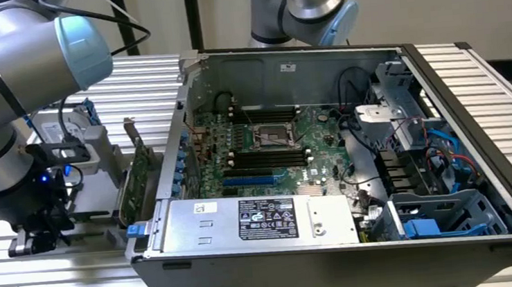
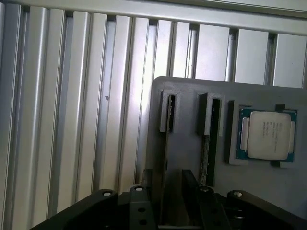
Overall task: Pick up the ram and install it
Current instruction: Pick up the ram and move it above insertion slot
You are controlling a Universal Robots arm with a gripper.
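gripper [image 2: 168,181]: low over the grey holder [image 2: 187,96], which sits off the case [image 1: 340,254] on the exterior view's left. Your fingers [image 2: 189,187] stand apart and hold nothing.
ram [image 2: 166,148]: edge-on in the holder slot farther from the CPU [image 2: 266,134]. It runs between your 2 fingers, touching neither as far as I can see.
second stick [image 2: 205,158]: in the slot nearer the CPU, just beside 1 finger.
step: I judge you are lining up the grasp. The ram is not yet lifted.
doing it well: centre the ram in the gap, keep both fingers parallel to its faces, and close near mid-length so it lifts level. Keep the outer finger off the second stick.
motherboard slots [image 1: 267,158]: black, and they look vacant.
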